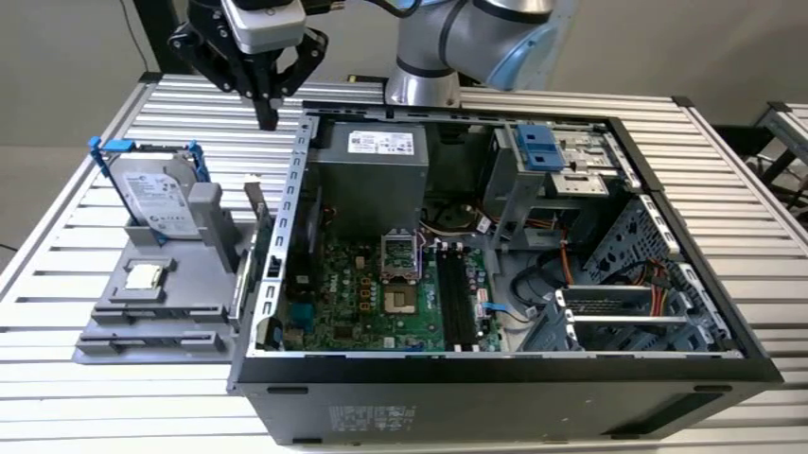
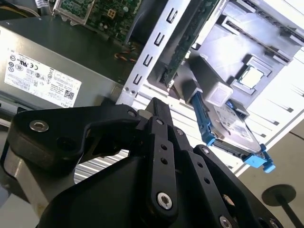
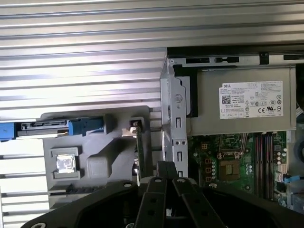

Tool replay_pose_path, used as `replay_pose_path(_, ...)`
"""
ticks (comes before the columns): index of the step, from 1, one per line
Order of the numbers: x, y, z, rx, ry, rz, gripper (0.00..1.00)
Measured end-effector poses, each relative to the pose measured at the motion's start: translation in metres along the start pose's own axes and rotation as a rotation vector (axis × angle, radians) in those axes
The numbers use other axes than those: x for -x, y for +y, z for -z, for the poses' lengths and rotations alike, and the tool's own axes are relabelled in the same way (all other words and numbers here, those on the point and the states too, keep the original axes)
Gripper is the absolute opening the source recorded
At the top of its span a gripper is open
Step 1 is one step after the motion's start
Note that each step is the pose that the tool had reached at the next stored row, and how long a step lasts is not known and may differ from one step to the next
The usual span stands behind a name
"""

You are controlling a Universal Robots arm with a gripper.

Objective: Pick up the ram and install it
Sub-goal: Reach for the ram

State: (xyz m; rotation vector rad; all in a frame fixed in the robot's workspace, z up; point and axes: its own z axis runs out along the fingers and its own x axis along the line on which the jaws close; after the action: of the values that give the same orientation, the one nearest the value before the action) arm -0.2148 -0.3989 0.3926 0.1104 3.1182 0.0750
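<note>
Gripper (image 1: 267, 121) clenched on nothing over slatted metal surface (image 1: 720, 170), grey wall (image 1: 63, 57) behind.
Ram (image 3: 138, 152) stands edge-on in grey holder (image 1: 127, 336) beside open computer case (image 1: 505, 378); lower edge hidden.

Open case (image 1: 505, 364) on slatted table (image 1: 745, 189); hard drive (image 1: 158, 199) standing in holder (image 1: 151, 326)

The exterior view looked down from high and fairly far across the whole computer case (image 1: 505, 397) and grey holder (image 1: 139, 322). Both wrist views sat close behind the gripper (image 3: 166, 165), the first facing straight down, the second apparently tilted sideways; all shared the power supply (image 3: 242, 107).
</note>
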Motion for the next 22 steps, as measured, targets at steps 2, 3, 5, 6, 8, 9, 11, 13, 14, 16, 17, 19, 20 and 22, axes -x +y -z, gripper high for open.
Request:
replay_pose_path(2,-0.0044,-0.0003,0.0002,-0.0001,0.0001,0.000,0.00)
replay_pose_path(3,-0.0065,-0.0004,0.0002,0.0000,0.0000,0.000,0.00)
replay_pose_path(5,-0.0109,-0.0008,0.0002,0.0000,0.0000,0.000,0.00)
replay_pose_path(6,-0.0131,-0.0009,0.0003,0.0000,0.0000,0.000,0.00)
replay_pose_path(8,-0.0174,-0.0012,0.0004,0.0000,0.0000,0.000,0.00)
replay_pose_path(9,-0.0194,-0.0014,0.0005,0.0000,0.0000,0.000,0.00)
replay_pose_path(11,-0.0236,-0.0017,0.0006,0.0000,0.0001,0.000,0.00)
replay_pose_path(13,-0.0276,-0.0019,0.0006,0.0000,0.0001,0.000,0.00)
replay_pose_path(14,-0.0297,-0.0021,0.0007,-0.0001,0.0001,0.000,0.00)
replay_pose_path(16,-0.0337,-0.0024,0.0008,0.0000,0.0000,0.000,0.00)
replay_pose_path(17,-0.0355,-0.0025,0.0008,0.0000,0.0000,0.000,0.00)
replay_pose_path(19,-0.0393,-0.0028,0.0009,0.0000,0.0000,0.000,0.00)
replay_pose_path(20,-0.0413,-0.0029,0.0009,0.0000,0.0000,0.000,0.00)
replay_pose_path(22,-0.0454,-0.0032,0.0010,0.0000,0.0000,0.000,0.00)
